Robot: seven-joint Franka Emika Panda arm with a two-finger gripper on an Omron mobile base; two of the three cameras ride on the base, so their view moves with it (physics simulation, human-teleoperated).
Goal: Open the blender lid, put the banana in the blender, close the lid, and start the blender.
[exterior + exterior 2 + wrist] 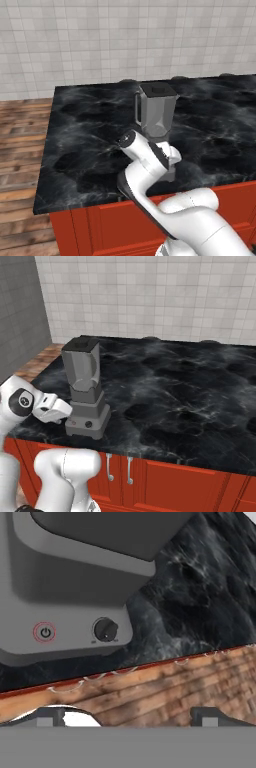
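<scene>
— Black marble counter (90, 150), blender (156, 117) near front edge, lid (158, 90) on. Gripper (128, 719) spread wide, holding nothing.
— Could nudge knob (105, 630) instead of red button (44, 632). No banana spotted.

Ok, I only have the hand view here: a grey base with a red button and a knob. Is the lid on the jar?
Observer: Yes. The blender lid sits flat on the jar's rim.
Operator: Where does the blender stand?
Observer: The blender is close to the front edge of the counter.
Operator: And the claw?
Observer: The claw is low in front of the blender's base, apart from it, with its jaws open.
</scene>
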